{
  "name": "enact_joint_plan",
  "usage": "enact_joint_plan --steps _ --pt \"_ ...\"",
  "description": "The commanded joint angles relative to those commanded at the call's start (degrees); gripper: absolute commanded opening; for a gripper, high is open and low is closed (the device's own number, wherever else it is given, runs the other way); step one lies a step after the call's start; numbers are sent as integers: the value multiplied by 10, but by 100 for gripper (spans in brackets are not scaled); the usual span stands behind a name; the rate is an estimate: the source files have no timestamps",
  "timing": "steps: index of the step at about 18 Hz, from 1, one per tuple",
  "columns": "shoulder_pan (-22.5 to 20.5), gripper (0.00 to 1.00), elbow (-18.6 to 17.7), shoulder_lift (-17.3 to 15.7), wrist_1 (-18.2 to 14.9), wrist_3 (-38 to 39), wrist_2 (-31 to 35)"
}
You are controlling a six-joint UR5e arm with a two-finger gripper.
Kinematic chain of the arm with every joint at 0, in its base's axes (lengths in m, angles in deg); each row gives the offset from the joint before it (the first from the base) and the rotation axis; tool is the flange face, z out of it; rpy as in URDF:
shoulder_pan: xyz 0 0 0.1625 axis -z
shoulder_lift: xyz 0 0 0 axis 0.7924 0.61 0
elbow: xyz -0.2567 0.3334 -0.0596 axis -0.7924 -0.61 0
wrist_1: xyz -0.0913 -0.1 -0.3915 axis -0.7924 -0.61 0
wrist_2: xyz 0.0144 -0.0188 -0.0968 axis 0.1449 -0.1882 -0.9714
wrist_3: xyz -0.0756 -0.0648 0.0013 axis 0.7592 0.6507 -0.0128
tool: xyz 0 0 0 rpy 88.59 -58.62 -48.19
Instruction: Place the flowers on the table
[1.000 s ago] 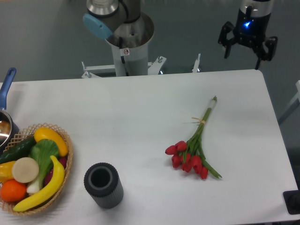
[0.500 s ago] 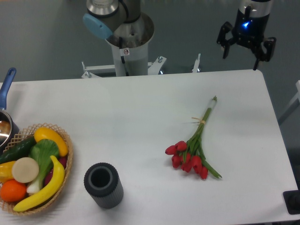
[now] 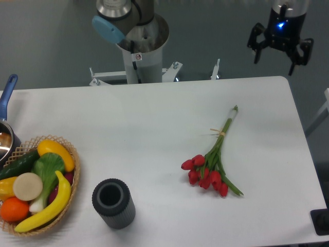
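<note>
Flowers (image 3: 212, 165) lie flat on the white desk (image 3: 154, 123), right of centre, resting on its surface. Red tulip heads bunched at the lower end, pointing toward the near edge; thin green stems run up and to the right, away from me, tied partway along with a pale band. A couple of green leaves splay out past the heads to the lower right.

Gripper (image 3: 280, 52) hangs up beyond the far right corner of the desk, well apart from the flowers and touching nothing. Its black fingers (image 3: 255, 45) are spread wide, released, with nothing between them — a small blue light glows on the body above.

Arm base (image 3: 139, 38) stands behind the far edge of the desk, a grey column with a light blue cap on the joint above it.

Left side: wicker basket (image 3: 67, 203) at the near left corner, holding a banana, an orange, a cucumber, a yellow pepper-like piece and some pale and green bits. Just right of the basket, near it but not touching, a dark ribbed vase (image 3: 113, 203) stands upright, open mouth up — well apart from the flowers. At the far left edge, part of a metal pot (image 3: 5, 139) with a blue handle, cut off by the frame.
</note>
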Motion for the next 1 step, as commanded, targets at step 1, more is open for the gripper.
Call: enact_joint_plan --steps 1 --pt "-1 100 -2 -1 0 0 0"
